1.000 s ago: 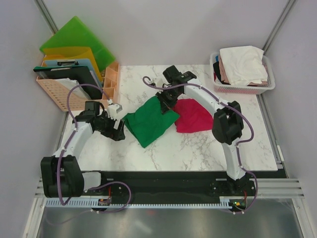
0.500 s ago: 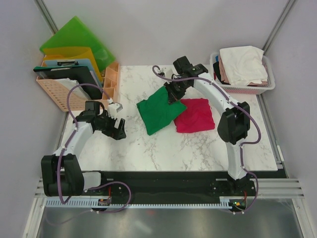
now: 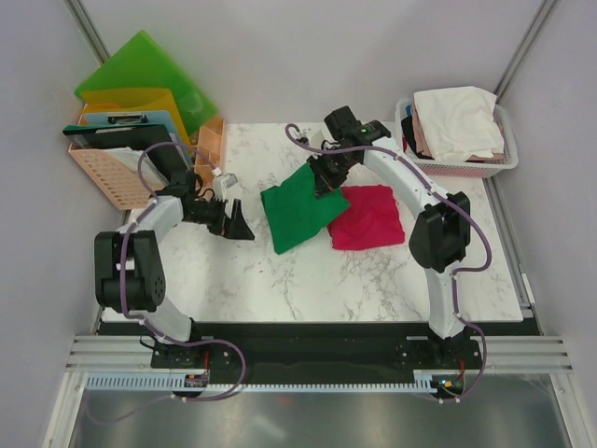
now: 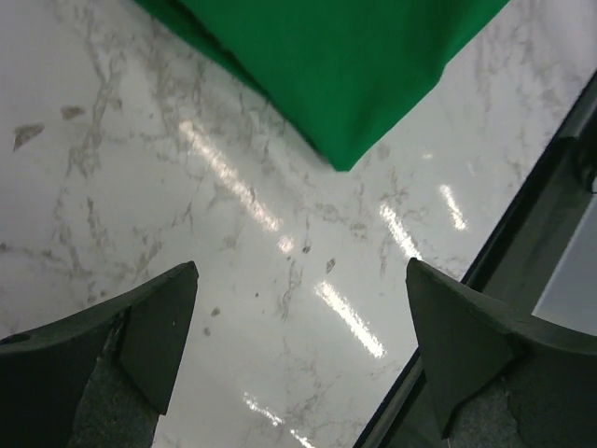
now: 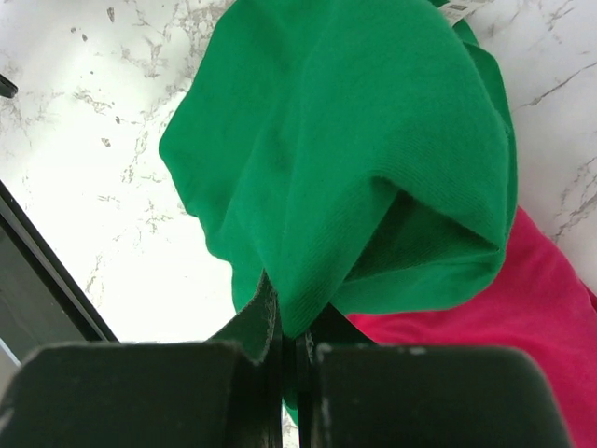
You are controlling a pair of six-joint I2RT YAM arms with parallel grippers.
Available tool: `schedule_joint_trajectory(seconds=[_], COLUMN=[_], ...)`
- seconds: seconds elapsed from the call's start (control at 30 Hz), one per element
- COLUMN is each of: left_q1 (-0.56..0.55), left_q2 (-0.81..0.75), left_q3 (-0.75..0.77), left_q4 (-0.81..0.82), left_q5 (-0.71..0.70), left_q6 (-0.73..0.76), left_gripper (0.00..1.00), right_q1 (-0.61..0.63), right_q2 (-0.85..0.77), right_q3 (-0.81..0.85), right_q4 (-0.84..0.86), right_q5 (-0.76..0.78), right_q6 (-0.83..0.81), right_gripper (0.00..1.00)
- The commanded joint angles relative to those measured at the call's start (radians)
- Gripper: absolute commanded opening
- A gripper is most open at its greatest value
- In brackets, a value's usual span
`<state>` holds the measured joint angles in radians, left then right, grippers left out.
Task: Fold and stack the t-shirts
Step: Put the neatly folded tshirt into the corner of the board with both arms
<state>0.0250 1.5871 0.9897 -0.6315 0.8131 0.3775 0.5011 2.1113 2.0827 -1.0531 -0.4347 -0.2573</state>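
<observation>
Right gripper [image 3: 323,177]: overhead view, jaws closed on the far corner of the green t-shirt [image 3: 297,217]. The folded cloth trails onto the marble table [image 3: 308,280], its right edge meeting the magenta t-shirt [image 3: 368,217]. Left gripper [image 3: 237,222]: fingers apart, empty, just left of the green cloth. White and pink tees [image 3: 457,121] heaped in the basket [image 3: 454,169], far right.

Left wrist view: fingers spread over bare marble; green corner ahead, untouched.

Right wrist view: jaws together, a green fold pinched between them; magenta cloth beneath, to the right.

Risk: a single-corner hold may let the fold sag open, and dragging the green cloth across could rumple the magenta one.
</observation>
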Motion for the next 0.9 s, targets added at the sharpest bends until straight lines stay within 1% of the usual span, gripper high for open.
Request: schedule_joint_trajectory(seconds=[0.0, 0.03, 0.07, 0.13, 0.17, 0.27, 0.3, 0.4, 0.6, 0.63, 0.67, 0.7, 0.73, 0.77, 0.83, 0.87], left_q1=[0.001, 0.0, -0.002, -0.011, -0.013, -0.013, -0.045, -0.057, -0.06, -0.06, -0.062, -0.062, -0.062, -0.062, -0.062, -0.062], left_q2=[0.106, 0.137, 0.202, 0.252, 0.289, 0.332, 0.356, 0.382, 0.387, 0.389, 0.387, 0.389, 0.389, 0.387, 0.389, 0.389], left_q3=[0.085, 0.113, 0.127, 0.161, 0.167, 0.185, 0.188, 0.184, 0.161, 0.159, 0.158, 0.158, 0.159, 0.159, 0.161, 0.161], left_q4=[0.013, 0.018, 0.018, 0.018, 0.016, 0.023, 0.023, 0.023, 0.032, 0.032, 0.032, 0.032, 0.03, 0.032, 0.032, 0.032], left_q5=[0.3, 0.398, 0.441, 0.529, 0.541, 0.548, 0.544, 0.554, 0.546, 0.548, 0.549, 0.549, 0.551, 0.548, 0.54, 0.54], left_q6=[-0.058, -0.08, -0.092, -0.114, -0.114, -0.121, -0.121, -0.115, -0.106, -0.106, -0.104, -0.106, -0.107, -0.109, -0.107, -0.109], left_gripper=[1.0, 1.0, 1.0, 1.0, 1.0, 1.0, 1.0, 1.0, 1.0, 1.0, 1.0, 1.0, 1.0, 1.0, 1.0, 1.0], right_q1=[0.001, 0.001, 0.001, 0.001, 0.001, 0.001, 0.001, 0.001, 0.001, 0.001, 0.001, 0.001, 0.001, 0.001, 0.002, 0.001], right_q2=[-0.054, -0.056, -0.057, -0.06, -0.063, -0.065, -0.065, -0.068, -0.065, -0.059, -0.059, -0.062, -0.068, -0.085, -0.111, -0.117], right_q3=[-0.024, -0.027, -0.033, -0.039, -0.045, -0.043, -0.041, -0.047, -0.098, -0.104, -0.107, -0.116, -0.127, -0.154, -0.188, -0.194], right_q4=[0.025, 0.025, 0.024, 0.027, 0.03, 0.031, 0.031, 0.034, 0.05, 0.05, 0.048, 0.054, 0.062, 0.086, 0.102, 0.113], right_q5=[-0.029, -0.027, -0.032, -0.032, -0.035, -0.032, -0.03, -0.03, -0.024, -0.016, -0.012, -0.016, -0.018, -0.007, 0.004, 0.032], right_q6=[0.006, 0.006, 0.006, 0.009, 0.009, 0.012, 0.013, 0.015, 0.009, 0.009, 0.01, 0.01, 0.015, 0.021, 0.021, 0.024], right_gripper=[0.0, 0.0, 0.0, 0.0, 0.0, 0.0, 0.0, 0.0, 0.0, 0.02, 0.17, 0.26, 0.29, 0.31, 0.32, 0.32])
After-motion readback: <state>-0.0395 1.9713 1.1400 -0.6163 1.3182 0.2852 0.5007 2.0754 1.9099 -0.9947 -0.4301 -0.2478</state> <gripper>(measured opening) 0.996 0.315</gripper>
